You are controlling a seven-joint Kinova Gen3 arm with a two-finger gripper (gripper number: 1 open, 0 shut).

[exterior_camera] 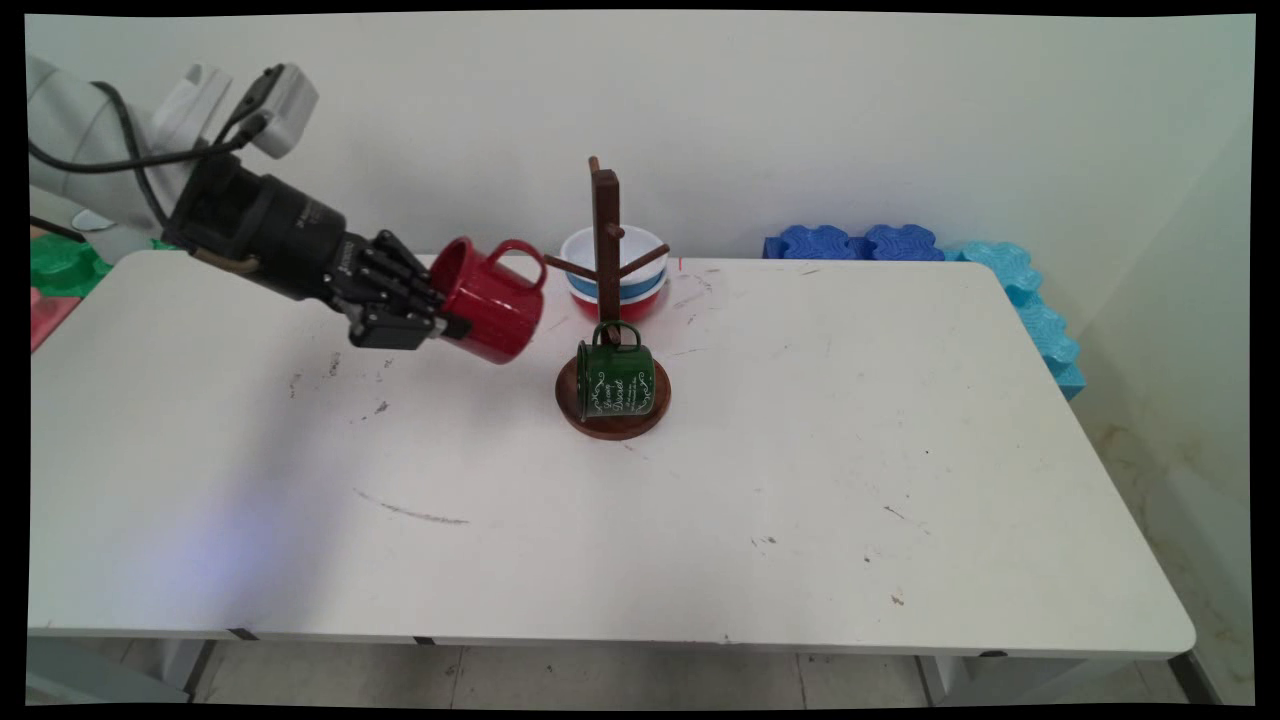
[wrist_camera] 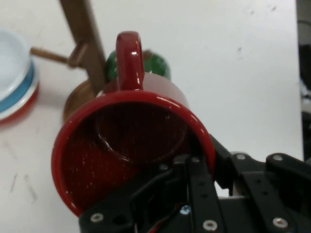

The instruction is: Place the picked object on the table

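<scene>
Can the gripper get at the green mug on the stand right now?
Probably not: the gripper is shut on the red mug, so nothing is free for the green mug.

The table (exterior_camera: pixel 700 500) is evenly and softly lit in the main view, a faint shadow being cast at lower left beneath the arm, while in the hand view glare is seen on the mug (wrist_camera: pixel 131 145) rim and handle, and the background is blurred.

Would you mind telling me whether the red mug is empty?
Empty: the hand view looks straight into the red mug, held tipped on its side by the gripper, showing only bare enamel.
</scene>
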